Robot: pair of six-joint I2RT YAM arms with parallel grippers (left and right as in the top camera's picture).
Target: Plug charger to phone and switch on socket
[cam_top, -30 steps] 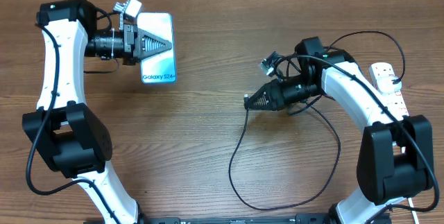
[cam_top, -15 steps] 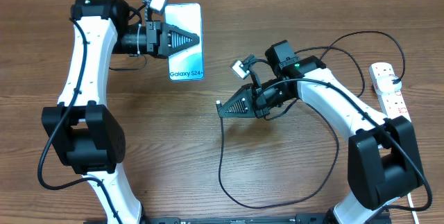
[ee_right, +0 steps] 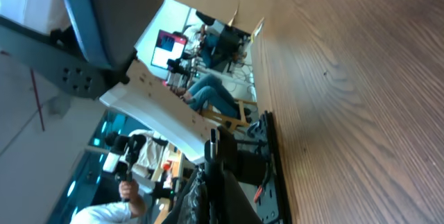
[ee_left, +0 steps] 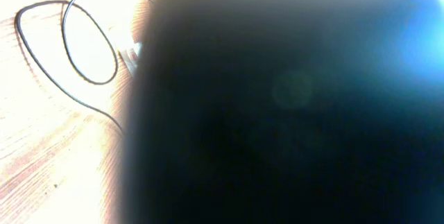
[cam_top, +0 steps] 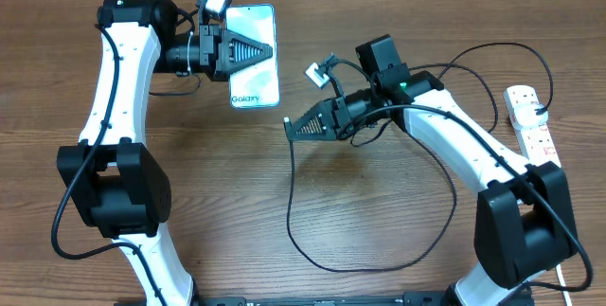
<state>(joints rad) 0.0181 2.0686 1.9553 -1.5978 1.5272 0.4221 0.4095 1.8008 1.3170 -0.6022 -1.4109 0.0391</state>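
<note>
In the overhead view my left gripper [cam_top: 272,52] is shut on the phone [cam_top: 258,86], holding it off the table with its lit blue screen facing up and its lower edge towards the table's middle. In the left wrist view the phone [ee_left: 277,113] is a dark blur filling most of the picture. My right gripper [cam_top: 288,129] is shut on the charger's connector tip, just right of and below the phone and apart from it. The charger's black cable [cam_top: 288,202] hangs down, loops over the table and runs to the socket [cam_top: 532,126] at the right edge. The right wrist view shows the shut fingers [ee_right: 218,182] with the tip between them.
The wooden table [cam_top: 398,211] carries the cable's wide loop at the front middle. The cable's loops also show in the left wrist view [ee_left: 89,82]. The socket's thick white cord [cam_top: 565,282] runs down the right edge. The right wrist view looks past the table edge into the room.
My left gripper carried the phone to the right, then nearly stopped, tilting it slightly. My right gripper moved left and up with the connector tip, closing on the phone's lower edge.
</note>
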